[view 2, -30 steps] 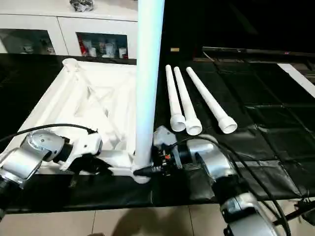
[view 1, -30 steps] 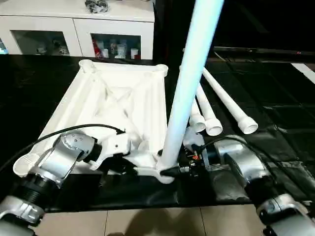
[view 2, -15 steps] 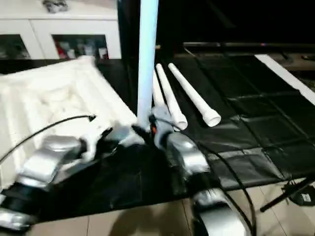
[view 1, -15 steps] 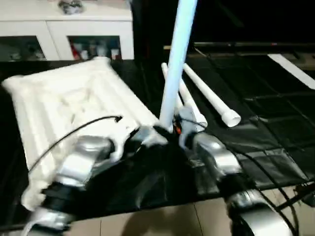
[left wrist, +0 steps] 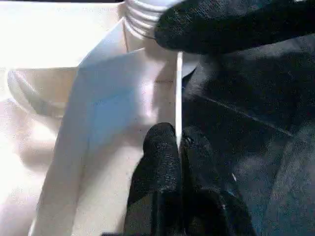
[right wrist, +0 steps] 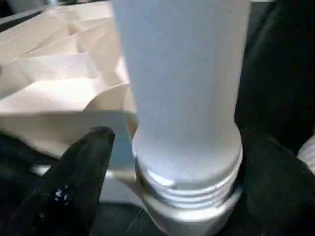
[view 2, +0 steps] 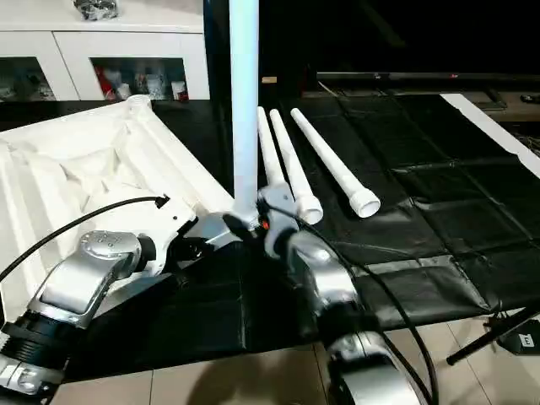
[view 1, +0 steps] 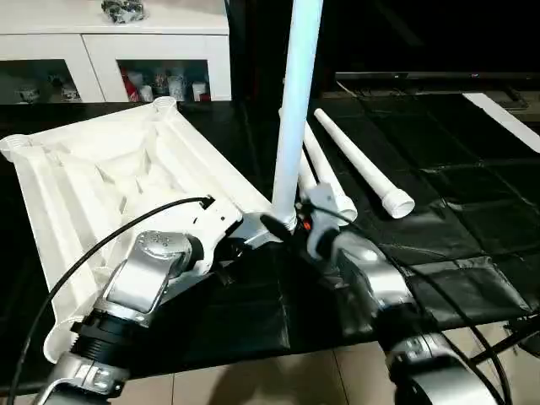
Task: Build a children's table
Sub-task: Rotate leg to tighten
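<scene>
Both hands work at the near corner of the upturned white plastic table top (view 1: 101,177). Left hand (left wrist: 177,147) has its two black fingers pressed together, pinching the thin white edge flange of that top. Right hand (right wrist: 172,196) stands wide, one black finger (right wrist: 74,182) on each side of the threaded base of the upright white tapered tube leg (view 1: 295,110), which sits in the corner socket; whether the pads touch it cannot be told. Ribbed side up, the top lies on the black-covered worktop (view 1: 439,186). Three more white tube legs (view 2: 333,164) lie just beside it. A white cabinet with glass doors (view 1: 126,51) stands beyond.
</scene>
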`<state>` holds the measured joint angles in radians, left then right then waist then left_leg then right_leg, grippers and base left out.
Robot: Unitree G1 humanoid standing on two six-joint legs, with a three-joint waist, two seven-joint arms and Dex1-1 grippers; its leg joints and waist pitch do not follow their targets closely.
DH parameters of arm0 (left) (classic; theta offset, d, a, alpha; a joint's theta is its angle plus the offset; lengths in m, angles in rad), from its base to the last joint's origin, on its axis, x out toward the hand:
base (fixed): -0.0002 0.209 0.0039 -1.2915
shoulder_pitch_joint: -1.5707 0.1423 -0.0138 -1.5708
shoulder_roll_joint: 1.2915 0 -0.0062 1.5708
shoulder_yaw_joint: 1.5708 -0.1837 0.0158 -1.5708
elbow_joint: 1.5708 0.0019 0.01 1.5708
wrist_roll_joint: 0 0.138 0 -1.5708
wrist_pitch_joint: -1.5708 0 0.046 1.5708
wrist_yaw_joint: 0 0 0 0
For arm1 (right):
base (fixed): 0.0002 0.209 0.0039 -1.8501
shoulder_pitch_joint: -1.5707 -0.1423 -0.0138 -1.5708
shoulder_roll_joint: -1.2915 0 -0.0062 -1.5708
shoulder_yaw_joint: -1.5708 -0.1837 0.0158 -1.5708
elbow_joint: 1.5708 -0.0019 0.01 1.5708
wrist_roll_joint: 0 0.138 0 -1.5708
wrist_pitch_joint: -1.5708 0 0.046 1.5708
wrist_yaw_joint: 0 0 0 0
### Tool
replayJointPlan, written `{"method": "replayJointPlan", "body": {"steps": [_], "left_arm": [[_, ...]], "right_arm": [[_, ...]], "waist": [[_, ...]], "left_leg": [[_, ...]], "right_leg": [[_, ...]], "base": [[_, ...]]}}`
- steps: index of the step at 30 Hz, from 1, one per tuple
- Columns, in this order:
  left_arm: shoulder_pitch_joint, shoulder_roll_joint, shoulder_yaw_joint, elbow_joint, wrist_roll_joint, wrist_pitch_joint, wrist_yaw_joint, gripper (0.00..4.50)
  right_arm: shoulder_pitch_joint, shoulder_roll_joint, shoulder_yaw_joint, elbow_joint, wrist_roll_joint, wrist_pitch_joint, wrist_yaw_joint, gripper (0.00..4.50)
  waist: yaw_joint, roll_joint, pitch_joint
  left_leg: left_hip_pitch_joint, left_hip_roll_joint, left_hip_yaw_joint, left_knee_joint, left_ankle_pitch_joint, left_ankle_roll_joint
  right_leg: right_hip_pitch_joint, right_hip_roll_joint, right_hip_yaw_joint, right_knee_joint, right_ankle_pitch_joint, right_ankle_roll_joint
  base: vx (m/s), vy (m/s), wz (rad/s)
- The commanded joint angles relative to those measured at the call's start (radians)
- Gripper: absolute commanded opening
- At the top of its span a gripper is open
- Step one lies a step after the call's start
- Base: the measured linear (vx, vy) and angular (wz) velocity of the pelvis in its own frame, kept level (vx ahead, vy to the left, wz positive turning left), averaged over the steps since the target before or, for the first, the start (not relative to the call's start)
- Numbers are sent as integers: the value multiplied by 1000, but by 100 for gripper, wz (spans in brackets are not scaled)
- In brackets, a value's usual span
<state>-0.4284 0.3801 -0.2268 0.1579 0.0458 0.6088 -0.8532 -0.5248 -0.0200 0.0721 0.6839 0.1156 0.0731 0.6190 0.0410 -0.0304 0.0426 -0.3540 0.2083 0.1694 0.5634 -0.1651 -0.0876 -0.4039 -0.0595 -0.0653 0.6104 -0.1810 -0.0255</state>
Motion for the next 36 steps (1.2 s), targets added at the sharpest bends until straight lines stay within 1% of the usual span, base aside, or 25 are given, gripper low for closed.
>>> {"method": "replayJointPlan", "body": {"steps": [1, 2, 3, 4, 5, 6, 7, 9, 10, 11, 12, 13, 14, 15, 17, 20, 21, 23, 25, 26, 27, 31, 32, 35, 36], "left_arm": [[-5, 9, -5, 8, -4, -54, -27, 0], [-6, 35, -14, 24, -4, -77, -62, 0], [-8, 69, -29, 47, -7, -132, -112, 0], [-8, 82, -35, 56, -10, -146, -135, 0], [-9, 107, -49, 74, -8, -183, -170, 0], [-9, 129, -63, 90, -6, -228, -208, 0], [-10, 146, -71, 98, -8, -247, -241, 0], [-13, 175, -86, 112, -13, -295, -302, 0], [-17, 190, -95, 119, -16, -312, -339, 0], [-17, 190, -95, 119, -16, -312, -339, 0], [-24, 211, -113, 131, -11, -344, -380, 0], [-25, 214, -116, 132, -10, -347, -386, 0], [-30, 225, -127, 139, -7, -370, -411, 0], [-34, 233, -139, 143, -4, -389, -434, 0], [-43, 240, -154, 153, -3, -415, -467, 0], [-59, 247, -180, 167, -2, -462, -520, 0], [-65, 248, -187, 174, -3, -478, -537, 0], [-71, 247, -196, 179, -1, -497, -556, 0], [-77, 248, -207, 179, 0, -509, -578, 0], [-79, 248, -210, 178, 0, -511, -582, 0], [-79, 248, -210, 178, 0, -511, -582, 0], [-85, 246, -213, 184, -3, -519, -586, 0], [-87, 245, -213, 188, -3, -524, -589, 0], [-90, 245, -211, 197, -2, -533, -593, 0], [-91, 245, -211, 199, -2, -535, -595, 0]], "right_arm": [[18, -10, 26, -26, 6, -4, 57, 445], [35, -45, 30, -59, 12, 1, 108, 445], [52, -87, 34, -101, 22, -7, 180, 445], [58, -103, 33, -118, 30, -5, 210, 445], [65, -132, 34, -147, 46, -7, 266, 445], [69, -161, 40, -170, 58, -6, 324, 445], [72, -188, 48, -191, 69, 0, 377, 445], [75, -237, 68, -227, 90, 18, 477, 445], [75, -266, 86, -243, 95, 27, 534, 445], [75, -266, 86, -243, 95, 27, 534, 445], [70, -294, 109, -249, 93, 27, 587, 445], [69, -297, 112, -249, 92, 28, 595, 445], [61, -309, 126, -243, 80, 10, 617, 445], [52, -317, 139, -232, 69, -4, 638, 445], [36, -323, 157, -214, 53, -24, 668, 445], [4, -316, 181, -169, 26, -66, 699, 445], [-5, -314, 188, -158, 25, -67, 708, 445], [-19, -307, 196, -141, 24, -63, 712, 445], [-35, -296, 206, -119, 21, -66, 720, 445], [-40, -293, 211, -110, 18, -69, 725, 445], [-40, -293, 211, -110, 18, -69, 725, 419], [-47, -290, 228, -99, 20, -66, 755, 419], [-50, -289, 230, -92, 19, -69, 764, 385], [-54, -284, 229, -74, 20, -75, 773, 378], [-56, -283, 228, -70, 20, -77, 775, 353]], "waist": [[9, 5, -56], [11, 3, -55], [14, 5, -54], [14, 6, -54], [15, 6, -54], [18, 8, -53], [20, 7, -52], [23, 7, -53], [24, 8, -52], [26, 8, -53], [28, 7, -53], [30, 7, -54], [33, 6, -54], [35, 6, -55], [43, 7, -54], [49, 5, -54], [50, 3, -54], [53, 5, -56], [54, 4, -57], [57, 5, -57], [57, 5, -57], [62, 4, -58], [64, 4, -57], [64, 4, -57], [64, 4, -57]], "left_leg": [[-1, 16, 0, -53, -204, 33], [-1, 15, -1, -53, -208, 35], [-1, 15, -1, -54, -216, 38], [1, 15, 0, -53, -232, 39], [1, 16, 0, -54, -236, 38], [3, 15, -1, -54, -247, 40], [2, 18, -1, -55, -254, 39], [5, 18, -2, -55, -260, 40], [5, 19, -2, -55, -257, 43], [7, 20, -1, -54, -257, 44], [6, 20, 0, -54, -249, 41], [6, 20, -1, -54, -249, 42], [4, 20, 0, -54, -242, 40], [5, 20, 0, -54, -241, 38], [8, 22, 2, -53, -247, 32], [10, 24, 2, -54, -251, 22], [9, 23, 1, -54, -249, 23], [7, 24, 1, -54, -233, 21], [8, 24, 2, -53, -229, 21], [8, 25, 2, -53, -228, 20], [8, 25, 3, -53, -227, 20], [7, 25, 3, -52, -222, 21], [7, 25, 3, -53, -226, 18], [7, 25, 2, -53, -232, 15], [7, 24, 2, -53, -234, 16]], "right_leg": [[53, -66, 47, -76, -203, -168], [56, -64, 45, -79, -212, -166], [55, -66, 47, -80, -225, -161], [53, -65, 47, -82, -243, -155], [52, -66, 47, -82, -250, -153], [52, -66, 46, -84, -269, -150], [51, -67, 48, -84, -282, -143], [50, -65, 47, -84, -283, -145], [50, -65, 48, -83, -272, -152], [49, -66, 47, -82, -267, -155], [48, -67, 48, -79, -255, -166], [49, -66, 47, -81, -257, -168], [50, -68, 47, -79, -249, -173], [50, -68, 47, -78, -248, -174], [48, -68, 48, -78, -259, -175], [46, -70, 48, -76, -265, -177], [47, -71, 47, -76, -266, -178], [49, -69, 48, -71, -232, -184], [49, -70, 47, -69, -220, -190], [49, -70, 47, -69, -217, -191], [50, -71, 48, -68, -214, -191], [51, -70, 47, -67, -200, -193], [51, -71, 47, -68, -214, -189], [51, -71, 47, -69, -230, -183], [50, -71, 47, -69, -235, -182]], "base": [[0, 0, 0], [0, 0, 0], [0, 0, 0], [0, 0, 0], [0, 0, 0], [0, 0, 0], [0, 0, 0], [0, 0, 0], [0, 0, 0], [0, 0, 0], [0, 0, 0], [0, 0, 0], [0, 0, 0], [0, 0, 0], [0, 0, 0], [0, 0, 0], [0, 0, 0], [0, 0, 0], [0, 0, 0], [0, 0, 0], [0, 0, 0], [0, 0, 0], [0, 0, 0], [0, 0, 0], [0, 0, 0]]}}
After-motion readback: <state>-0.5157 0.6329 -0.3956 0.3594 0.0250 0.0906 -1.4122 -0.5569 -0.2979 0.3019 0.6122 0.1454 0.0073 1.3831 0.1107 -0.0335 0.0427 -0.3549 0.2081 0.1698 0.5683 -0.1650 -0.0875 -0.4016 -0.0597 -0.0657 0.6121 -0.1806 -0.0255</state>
